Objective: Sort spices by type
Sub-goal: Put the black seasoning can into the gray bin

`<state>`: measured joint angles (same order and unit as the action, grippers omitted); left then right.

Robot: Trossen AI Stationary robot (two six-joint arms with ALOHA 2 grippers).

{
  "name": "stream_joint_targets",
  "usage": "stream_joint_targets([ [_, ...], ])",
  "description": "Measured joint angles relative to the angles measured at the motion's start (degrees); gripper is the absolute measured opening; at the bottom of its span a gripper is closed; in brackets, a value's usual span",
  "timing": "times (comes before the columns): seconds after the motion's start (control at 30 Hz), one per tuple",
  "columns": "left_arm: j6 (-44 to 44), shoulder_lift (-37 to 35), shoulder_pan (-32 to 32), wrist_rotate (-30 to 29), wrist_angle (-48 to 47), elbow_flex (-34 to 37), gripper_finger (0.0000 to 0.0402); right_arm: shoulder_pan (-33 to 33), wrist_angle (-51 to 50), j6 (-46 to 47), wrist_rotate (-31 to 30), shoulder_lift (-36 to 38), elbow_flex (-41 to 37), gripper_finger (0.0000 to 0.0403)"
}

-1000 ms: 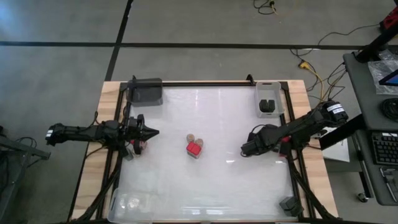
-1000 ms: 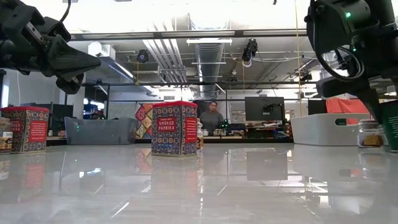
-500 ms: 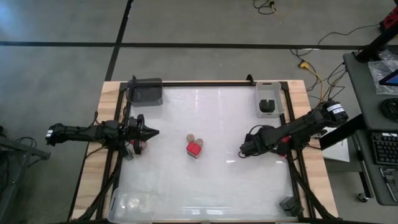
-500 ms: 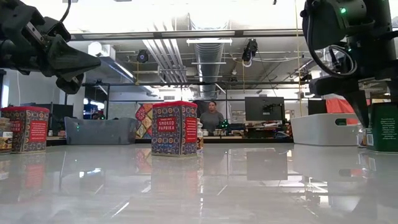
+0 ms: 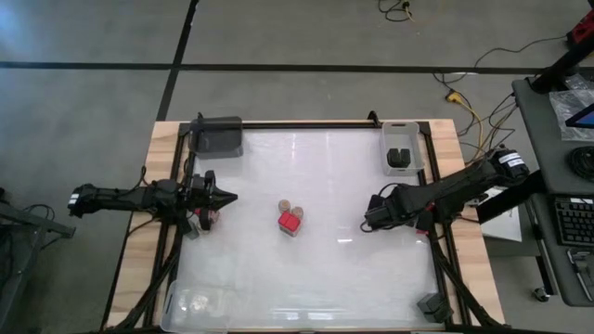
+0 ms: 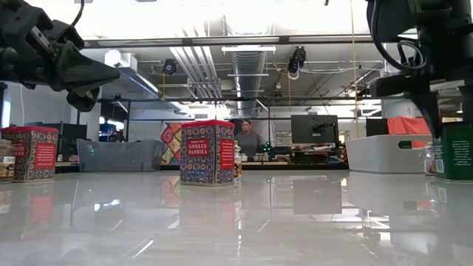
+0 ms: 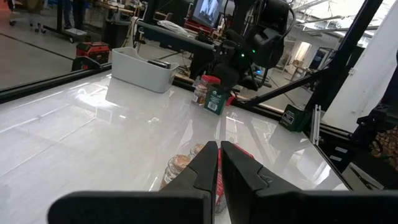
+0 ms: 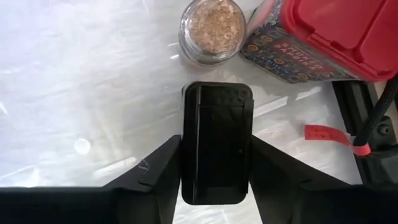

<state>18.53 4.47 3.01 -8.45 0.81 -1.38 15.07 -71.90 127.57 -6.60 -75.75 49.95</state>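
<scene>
Black-lidded spice tin (image 8: pixel 216 142) pinched between right gripper (image 8: pixel 214 163) fingers, left gripper (image 7: pixel 219 163) pressed together

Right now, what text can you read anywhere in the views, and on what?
"SMOKED PAPRIKA": front of the red-lidded tin at mid-table, low view.
Left red tin, low view: label print too small to read.
Green tin, low view: marks unreadable.
Red tin by the right gripper: side lettering too blurred.
Red tag: writing illegible.
</scene>
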Motion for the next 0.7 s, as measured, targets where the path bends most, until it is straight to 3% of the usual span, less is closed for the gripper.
stream_joint_targets([
  [0.27,-0.01,0.02,0.00,-0.01,0.01,-0.01,0.0004,-0.10,-0.36,-2.26,0.05,0.22,0.99,0.0141],
  [0.5,-0.01,0.02,0.00,0.00,0.01,0.01,0.0004,-0.29,-1.15,-13.23,-0.67,2.29,11.03,0.0138],
  [0.57,-0.01,0.02,0.00,0.00,0.01,0.00,0.0004,-0.94,-2.28,-18.03,-5.38,3.00,14.64,0.0136],
  [0.7,0.01,0.00,0.02,0.00,0.01,0.00,0.0004,-5.84,-8.95,-26.35,-20.88,4.52,20.18,0.0138],
])
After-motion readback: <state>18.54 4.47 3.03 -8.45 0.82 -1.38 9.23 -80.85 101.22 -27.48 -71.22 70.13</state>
